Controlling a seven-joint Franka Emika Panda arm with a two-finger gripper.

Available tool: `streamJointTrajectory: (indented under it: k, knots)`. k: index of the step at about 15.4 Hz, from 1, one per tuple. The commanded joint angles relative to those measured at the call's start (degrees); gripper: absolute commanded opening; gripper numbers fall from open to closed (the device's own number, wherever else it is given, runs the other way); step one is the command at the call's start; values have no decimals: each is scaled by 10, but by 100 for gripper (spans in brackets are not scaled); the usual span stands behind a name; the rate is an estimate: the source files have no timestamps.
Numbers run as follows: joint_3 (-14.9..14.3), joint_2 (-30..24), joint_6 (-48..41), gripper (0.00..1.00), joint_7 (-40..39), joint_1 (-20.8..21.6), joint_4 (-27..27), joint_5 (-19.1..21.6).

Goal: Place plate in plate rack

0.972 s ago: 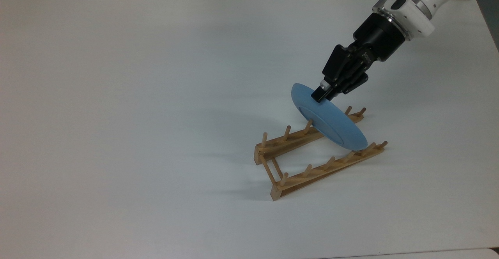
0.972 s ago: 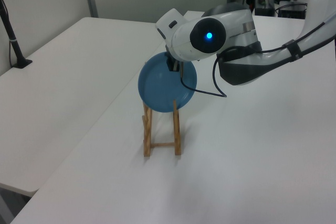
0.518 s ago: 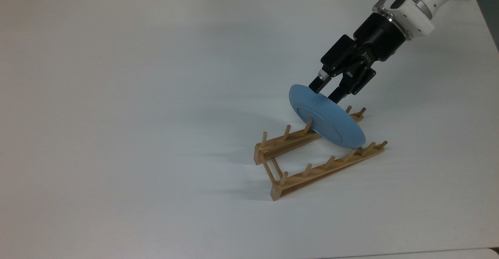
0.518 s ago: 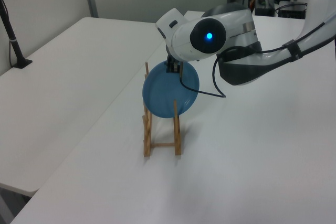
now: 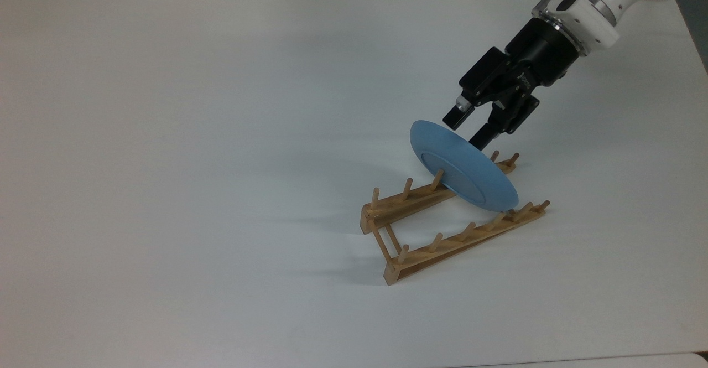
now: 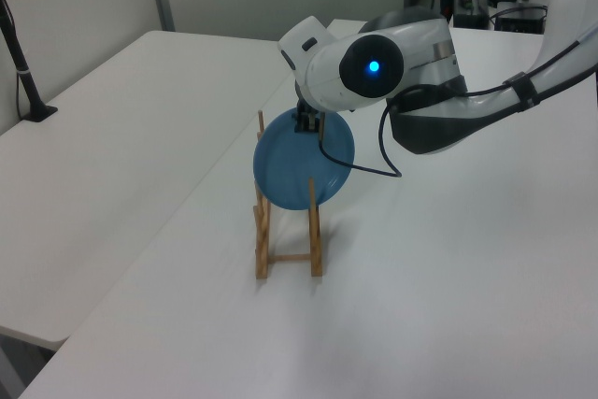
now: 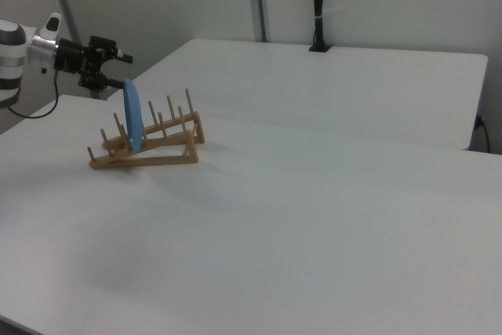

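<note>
The light-blue plate (image 5: 464, 167) stands on edge in the wooden plate rack (image 5: 451, 246), between pegs near the rack's far-right end in the top view, leaning towards the top view's right. My gripper (image 5: 467, 128) hangs open just above and to the right of the plate's top rim, one finger on each side of it, holding nothing. In the left view the plate (image 6: 304, 162) sits across both rails of the rack (image 6: 263, 231), with the gripper (image 6: 306, 121) at its top edge. In the right view the plate (image 7: 132, 115) stands in the rack (image 7: 149, 159), and the gripper (image 7: 116, 70) is just to its upper left.
The rack rests on a wide white table (image 5: 221, 135). The arm (image 5: 581, 3) comes in from the top view's upper right. A black pole (image 6: 21, 72) stands at the table's far left edge in the left view.
The gripper has opened and let go of the plate. The plate settled lower between the pegs, and the gripper drew back slightly up and to the top view's right.
</note>
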Motion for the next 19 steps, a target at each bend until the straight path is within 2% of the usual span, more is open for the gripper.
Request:
streamJointTrajectory:
  k: [1, 2, 6, 8, 12, 14, 16, 19]
  knots:
    - [29, -5, -8, 100, 39, 5, 5, -13]
    - [33, -6, -8, 100, 56, 5, 4, -13]
    - [87, -29, -7, 100, 154, -6, 0, 6]
    - [106, -62, -5, 100, 181, -27, -15, 60]
    - [138, -125, -7, 100, 178, -87, -19, 236]
    - [167, -153, -13, 100, 170, -137, -23, 309]
    - [204, -178, -15, 100, 144, -205, -51, 364]
    - [221, -211, -29, 100, 103, -281, -93, 408]
